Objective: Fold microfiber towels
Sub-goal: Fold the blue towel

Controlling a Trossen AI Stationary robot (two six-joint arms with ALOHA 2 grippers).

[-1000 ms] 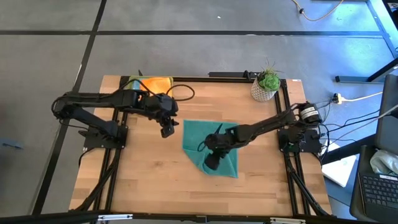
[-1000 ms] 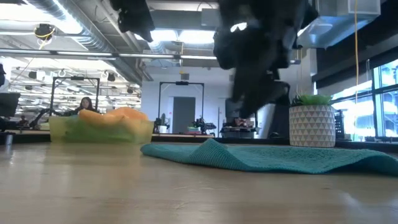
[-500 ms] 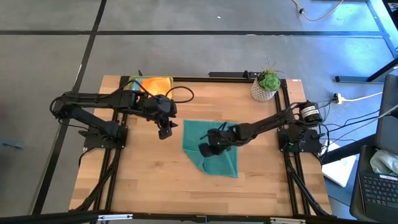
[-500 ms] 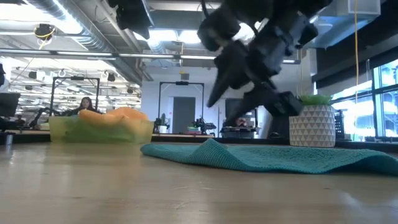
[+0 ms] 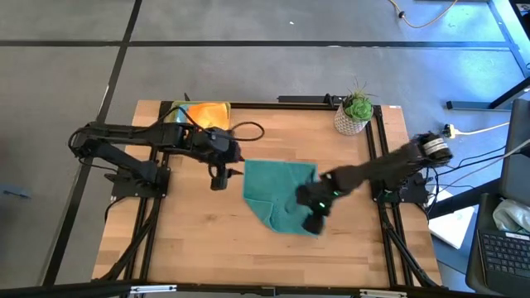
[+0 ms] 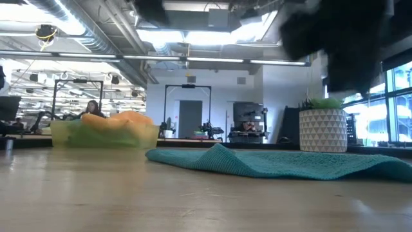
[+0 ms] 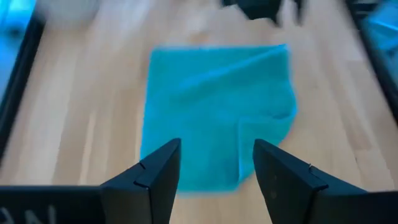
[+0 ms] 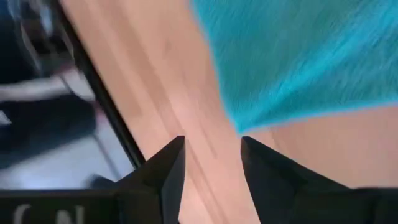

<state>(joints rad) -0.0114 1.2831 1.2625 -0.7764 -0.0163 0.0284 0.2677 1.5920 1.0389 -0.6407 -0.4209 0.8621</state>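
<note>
A teal microfiber towel [image 5: 277, 194] lies flat on the wooden table, with one flap folded over along a seam [image 7: 239, 146]; in the low view it shows as a low ridge [image 6: 222, 154]. My left gripper [image 5: 217, 178] hovers open just left of the towel, which lies ahead of its fingers [image 7: 216, 168]. My right gripper [image 5: 315, 222] is open above the towel's near right corner, with bare wood between its fingers [image 8: 211, 168] and the towel's edge [image 8: 292, 68] just beyond them. An orange towel [image 5: 207, 112] sits in the tray.
A yellow-green tray [image 5: 175, 109] with cloths stands at the far left corner. A white pot with a green plant [image 5: 354, 116] stands at the far right. Black rails [image 5: 377, 165] run along the table's left and right sides. Bare wood lies near the front edge.
My right gripper has left the middle of the teal towel and swung toward the table's right and near edges, rising a little. It now stands over the towel's near right corner. My left gripper has rolled at the wrist, staying in place. The towel has not moved.
</note>
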